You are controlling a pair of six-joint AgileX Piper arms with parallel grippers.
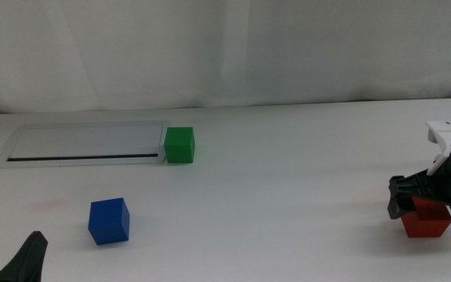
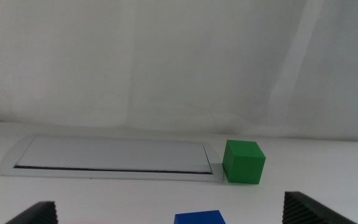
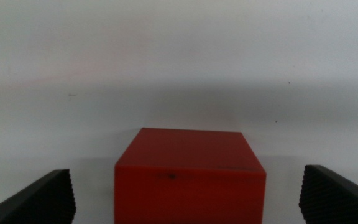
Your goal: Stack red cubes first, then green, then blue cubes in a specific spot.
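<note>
Reading the risk first: we see the right end effector (image 1: pixel 423 205) at the lower right of the middle view, poised over the red cube (image 1: pixel 427 221), its jaws spread wide to either side of the cube in the right wrist view and touching neither face. We judge the main hazard to be an off-centre close: if one jaw meets the cube before the other, the cube slides or twists on the smooth bench (image 1: pixel 288 172) and the pinch lands on a corner. A skewed hold would then carry over into a tilted base for the stack, and the green and blue cubes would sit badly on it.

The left end effector (image 1: pixel 23 262) waits at the lower left edge of the middle view; its wrist view shows the jaws spread apart, holding nothing.

Counting:
- red cube: one, lower right.
- green cube (image 1: pixel 179 145): one, left of centre, touching or just beside the right end of the grey-framed panel (image 1: pixel 84 145).
- blue cube (image 1: pixel 109 221): one, lower left, well apart from the green.
- panel: one, upper left.
- end effectors: two.

The stacking spot is unmarked; we cannot place it.
</note>
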